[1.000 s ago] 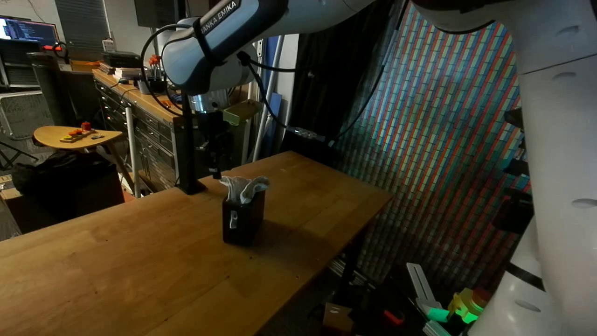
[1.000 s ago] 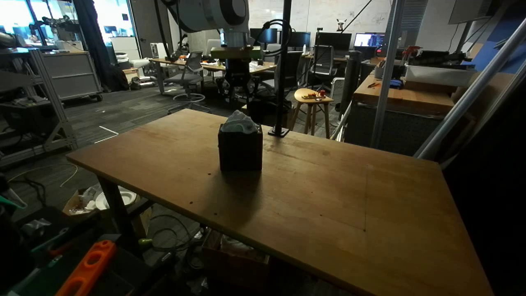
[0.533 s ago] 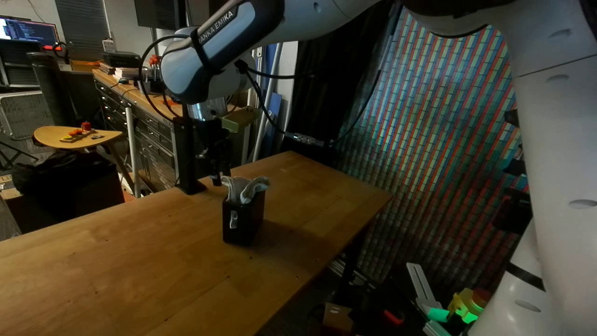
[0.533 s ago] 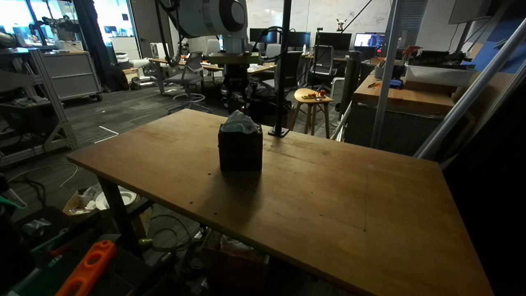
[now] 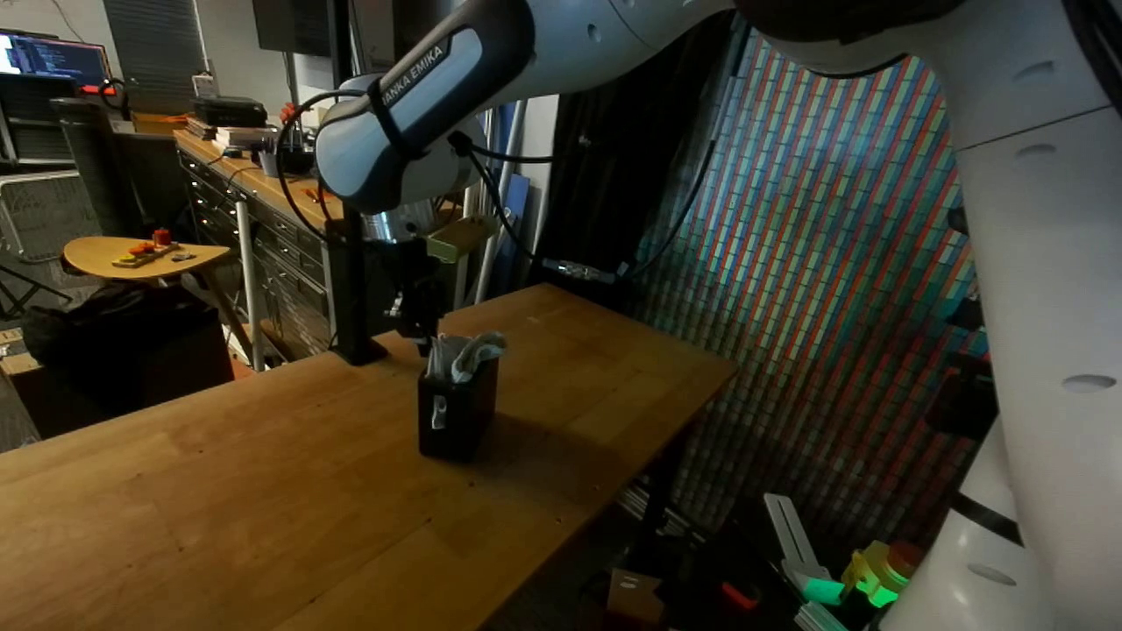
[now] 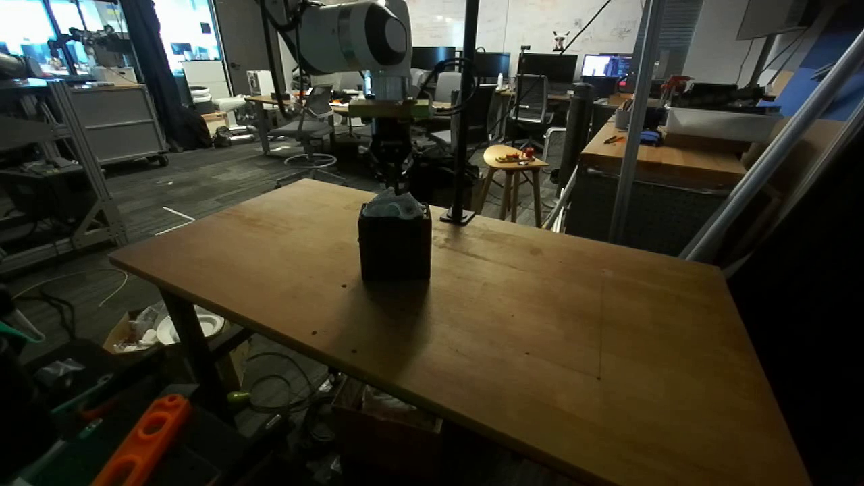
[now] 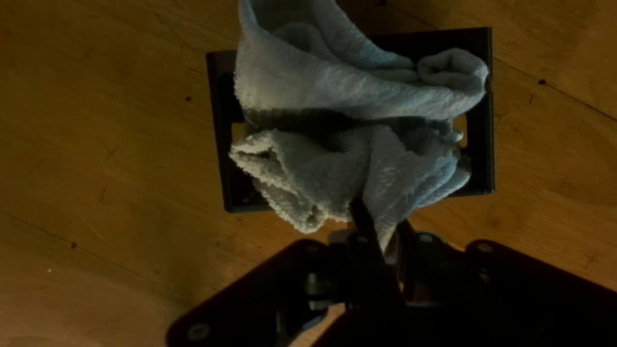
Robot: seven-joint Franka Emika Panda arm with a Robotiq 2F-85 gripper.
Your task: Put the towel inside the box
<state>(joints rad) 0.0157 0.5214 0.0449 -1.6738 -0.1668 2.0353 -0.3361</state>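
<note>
Softly rumpled towel (image 7: 337, 94), overflowing rectangular box (image 6: 396, 248); pinched by gripper (image 7: 383, 224)

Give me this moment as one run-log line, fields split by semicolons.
gripper: shut on a fold of towel; towel: partly inside box, top sticking out; box: upright on table; status: not fully tucked in

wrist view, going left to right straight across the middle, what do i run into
Tabletop, left edge of the box, towel, right edge of the box, then tabletop again.
</note>
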